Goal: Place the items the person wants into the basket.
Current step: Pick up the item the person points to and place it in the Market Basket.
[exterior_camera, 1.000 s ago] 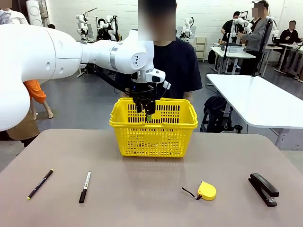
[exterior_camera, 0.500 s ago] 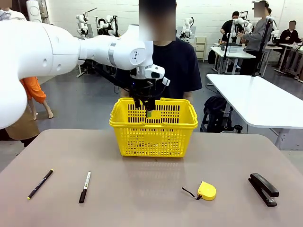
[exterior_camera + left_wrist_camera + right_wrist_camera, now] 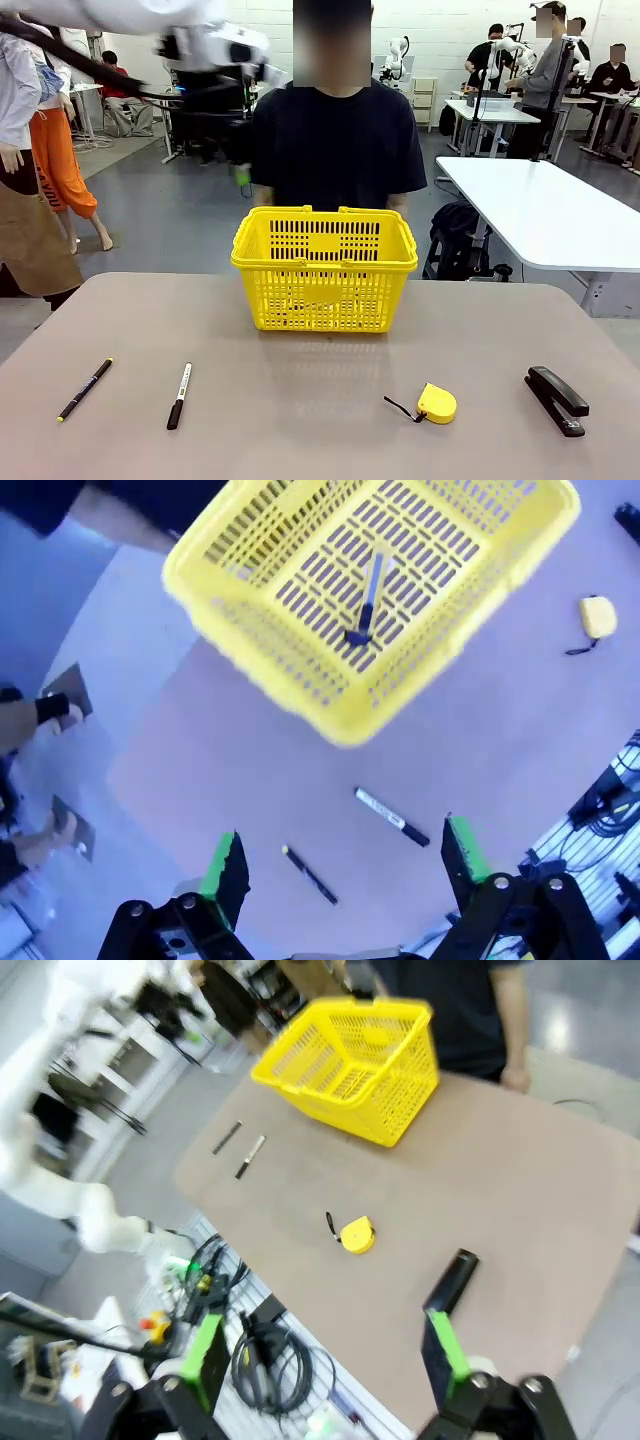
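The basket [image 3: 325, 265] sits mid-table before the person [image 3: 335, 140], where I judge both arms reach, box cutter [image 3: 368, 595] flat on its floor. I have left gripper [image 3: 340, 850] and right gripper [image 3: 322, 1345] high, splayed, empty, free for the stapler [image 3: 556, 398] and marker [image 3: 179, 395] on the table [image 3: 320, 420].

The basket [image 3: 325, 262] is left open from above but hemmed at 12 o'clock by the person [image 3: 337, 140], while bare desk [image 3: 300, 400] is left between the marker [image 3: 180, 394] at 7 o'clock and the tape measure [image 3: 437, 403] at 5 o'clock.
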{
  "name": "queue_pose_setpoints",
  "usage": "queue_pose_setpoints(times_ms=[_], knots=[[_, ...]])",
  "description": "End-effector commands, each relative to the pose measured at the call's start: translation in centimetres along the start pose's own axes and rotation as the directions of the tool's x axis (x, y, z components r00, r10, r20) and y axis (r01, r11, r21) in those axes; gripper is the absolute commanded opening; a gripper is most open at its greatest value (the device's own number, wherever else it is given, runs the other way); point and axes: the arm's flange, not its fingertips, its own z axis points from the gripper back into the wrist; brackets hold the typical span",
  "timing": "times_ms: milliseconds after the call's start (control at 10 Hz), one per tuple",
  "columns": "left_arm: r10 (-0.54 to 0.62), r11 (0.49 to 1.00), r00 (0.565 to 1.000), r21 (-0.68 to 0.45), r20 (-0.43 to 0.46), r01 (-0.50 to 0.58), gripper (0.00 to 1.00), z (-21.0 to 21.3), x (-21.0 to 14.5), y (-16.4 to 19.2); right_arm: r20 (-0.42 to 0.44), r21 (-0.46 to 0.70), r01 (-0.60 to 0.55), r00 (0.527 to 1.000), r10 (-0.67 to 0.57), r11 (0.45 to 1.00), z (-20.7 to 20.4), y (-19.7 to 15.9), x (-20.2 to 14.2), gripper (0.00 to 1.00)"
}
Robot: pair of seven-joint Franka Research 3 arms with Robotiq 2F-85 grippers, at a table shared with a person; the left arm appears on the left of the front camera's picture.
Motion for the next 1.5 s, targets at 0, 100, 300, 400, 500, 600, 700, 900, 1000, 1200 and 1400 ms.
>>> queue_pose_setpoints(times_ms=[0,100,300,400,500,600,700,900,1000,1200,1400], knots=[[0.034,0.998,0.998,0.053,0.051,-0.037,1.0,-1.6,-10.6,-0.3,0.014,0.013,-0.015,1.0,0.014,1.0,0.1,0.1,0.1,1.0],[0.031,0.998,0.998,0.061,0.057,-0.035,1.0,-2.2,-12.9,0.7,0.014,0.013,-0.015,1.0,0.014,1.0,0.1,0.1,0.1,1.0],[0.07,0.996,0.995,0.05,0.068,-0.073,1.0,-3.1,-15.2,2.8,0.014,0.013,-0.015,1.0,0.014,1.0,0.1,0.1,0.1,1.0],[0.091,0.994,0.994,0.057,0.06,-0.094,1.0,-3.2,-15.0,3.0,0.014,0.013,-0.015,1.0,0.014,1.0,0.1,0.1,0.1,1.0],[0.154,0.984,0.988,0.087,0.009,-0.154,1.0,-3.4,-14.5,3.2,0.014,0.013,-0.015,1.0,0.014,1.0,0.1,0.1,0.1,1.0],[0.101,0.993,0.994,0.049,0.045,-0.103,1.0,-3.1,-16.2,3.1,0.014,0.013,-0.015,1.0,0.014,1.0,0.1,0.1,0.1,1.0],[0.101,0.993,0.994,0.049,0.045,-0.103,1.0,-3.1,-16.2,3.1,0.014,0.013,-0.015,1.0,0.014,1.0,0.1,0.1,0.1,1.0],[0.101,0.993,0.994,0.049,0.045,-0.103,1.0,-3.1,-16.2,3.1,0.014,0.013,-0.015,1.0,0.014,1.0,0.1,0.1,0.1,1.0],[0.101,0.993,0.994,0.049,0.045,-0.103,1.0,-3.1,-16.2,3.1,0.014,0.013,-0.015,1.0,0.014,1.0,0.1,0.1,0.1,1.0],[0.109,0.992,0.993,0.053,0.041,-0.112,1.0,-3.3,-15.9,3.0,0.014,0.013,-0.015,1.0,0.014,1.0,0.1,0.1,0.1,1.0],[-0.103,0.973,0.967,-0.179,0.231,0.147,1.0,0.9,-20.3,5.3,0.014,0.013,-0.015,1.0,0.014,1.0,0.1,0.1,0.1,1.0]])
